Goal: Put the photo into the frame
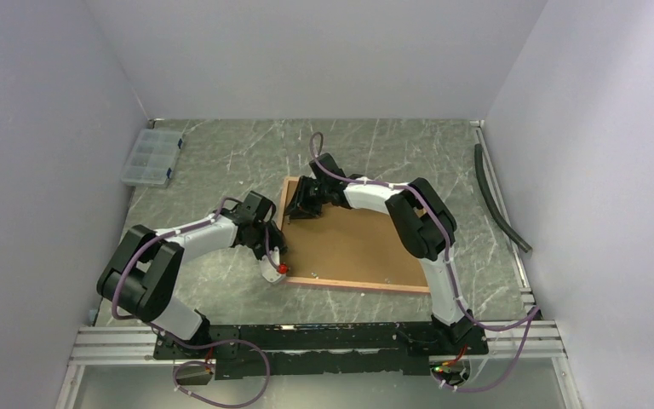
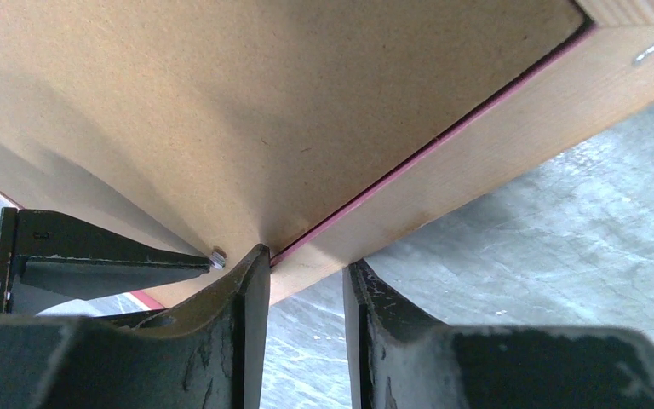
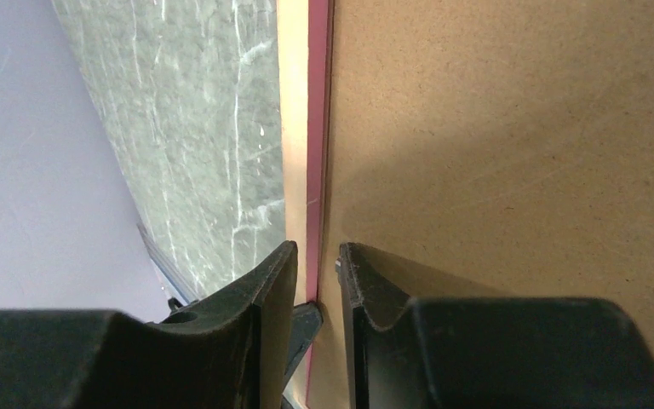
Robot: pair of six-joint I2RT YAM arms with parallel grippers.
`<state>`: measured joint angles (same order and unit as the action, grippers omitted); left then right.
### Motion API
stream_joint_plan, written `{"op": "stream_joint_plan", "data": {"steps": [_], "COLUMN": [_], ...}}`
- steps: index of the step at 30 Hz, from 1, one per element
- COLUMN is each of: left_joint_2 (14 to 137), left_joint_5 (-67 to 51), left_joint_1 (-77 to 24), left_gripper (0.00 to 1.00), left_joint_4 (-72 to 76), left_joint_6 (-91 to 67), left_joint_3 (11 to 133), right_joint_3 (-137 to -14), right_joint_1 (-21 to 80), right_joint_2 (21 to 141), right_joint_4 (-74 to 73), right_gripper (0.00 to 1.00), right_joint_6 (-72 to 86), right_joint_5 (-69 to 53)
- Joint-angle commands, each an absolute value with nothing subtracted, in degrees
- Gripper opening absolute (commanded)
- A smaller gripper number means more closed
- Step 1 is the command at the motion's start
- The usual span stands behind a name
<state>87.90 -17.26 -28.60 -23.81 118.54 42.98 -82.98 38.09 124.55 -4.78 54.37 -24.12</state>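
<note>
The frame (image 1: 353,285) lies back-up on the table, its tan rails around a plain brown backing board (image 1: 349,243). The photo is hidden. My left gripper (image 1: 279,232) is at the frame's left rail. In the left wrist view the left gripper (image 2: 306,260) straddles that rail (image 2: 477,162), one tip at the pink seam and the other at the outer edge. My right gripper (image 1: 300,207) is at the far-left corner. In its own view the right gripper (image 3: 317,251) stands narrow over the pink seam (image 3: 316,128), one finger above the rail and one above the board. The left gripper grips its rail.
A clear plastic compartment box (image 1: 149,158) sits at the far left of the table. A black hose (image 1: 498,200) lies along the right wall. An aluminium rail (image 1: 306,336) carries the arm bases at the near edge. White walls close in three sides.
</note>
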Motion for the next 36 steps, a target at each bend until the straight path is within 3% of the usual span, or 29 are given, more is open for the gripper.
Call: {"op": "stream_joint_plan", "data": {"steps": [1, 28, 36], "left_joint_2": [89.74, 89.06, 87.50], "left_joint_5": [-17.02, -18.44, -18.13], "left_joint_1": [-28.74, -28.71, -28.74], "left_gripper": [0.17, 0.13, 0.11], "left_joint_4": [-40.63, -39.16, -39.86], "left_joint_6": [154.39, 154.47, 153.84], "left_joint_3": [38.58, 37.73, 36.49], "right_joint_3": [-83.84, -83.39, -76.58], "right_joint_1": [39.13, 39.46, 38.17], "right_joint_2": [127.68, 128.87, 122.10], "right_joint_4": [-8.25, -3.22, -2.66], "right_gripper": [0.30, 0.30, 0.33], "right_joint_6": [51.65, 51.24, 50.50], "right_joint_5": [-20.70, -27.27, -24.24]}}
